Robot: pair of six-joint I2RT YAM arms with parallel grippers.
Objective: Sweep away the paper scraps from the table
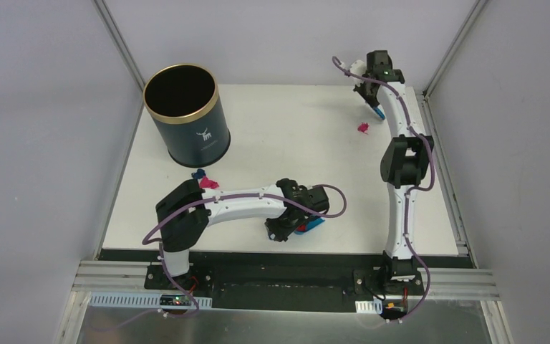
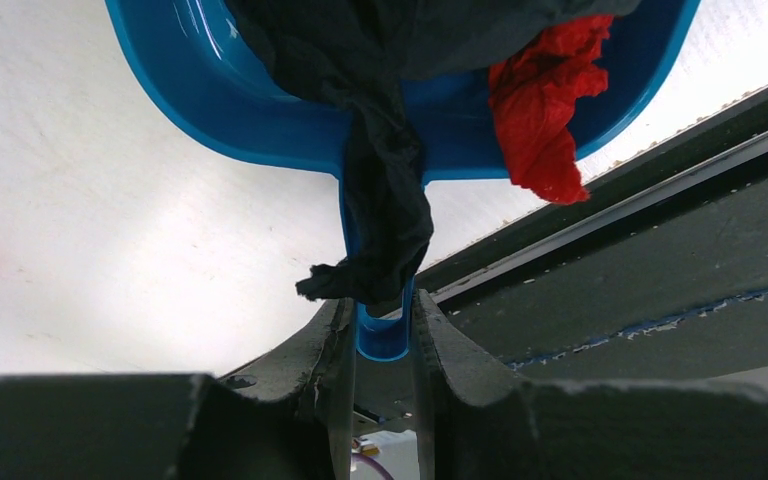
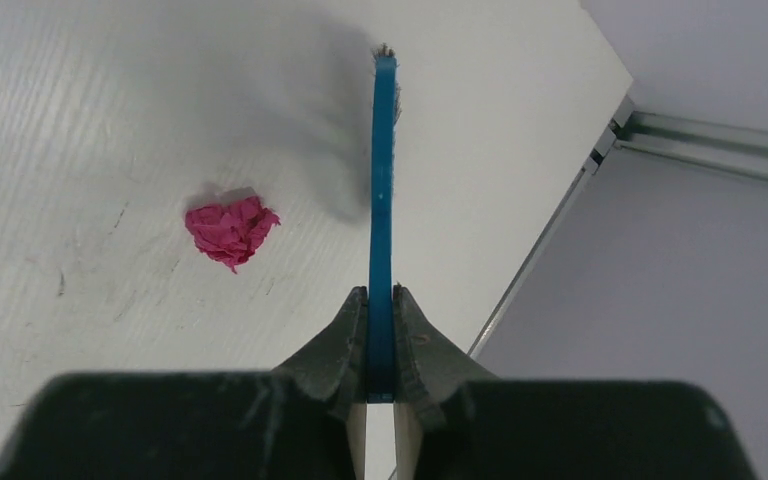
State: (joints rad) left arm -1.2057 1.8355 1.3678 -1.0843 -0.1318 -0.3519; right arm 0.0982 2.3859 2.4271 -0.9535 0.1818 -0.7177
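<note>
Squeezing tight, the left gripper (image 2: pixel 380 318) is holding the thin handle of the blue dustpan (image 2: pixel 210 110), with one finger pressing on each side. The dustpan is staying low at the front of the white table (image 1: pixel 293 143), close to the black rail. A long black scrap (image 2: pixel 385 190) is lying in the dustpan and hanging down over the handle, right to the fingertips. A red scrap (image 2: pixel 545 110) is resting beside it and drooping over the edge of the dustpan.

The right gripper (image 3: pixel 380 300) is reaching far out to the back right corner of the table. Its two fingers are pinching the flat blue brush (image 3: pixel 384 180), which is sticking straight out from them. A crumpled pink scrap (image 3: pixel 230 228) is lying on the table just beside the brush, not touching it.

Two more bits are lying on the table next to the left arm's elbow: a dark blue scrap (image 1: pixel 199 173) and a second pink scrap (image 1: pixel 210 184), very close together. The dark bin (image 1: pixel 186 115) with the gold rim is standing upright at the back left of the table, near these two bits.
</note>
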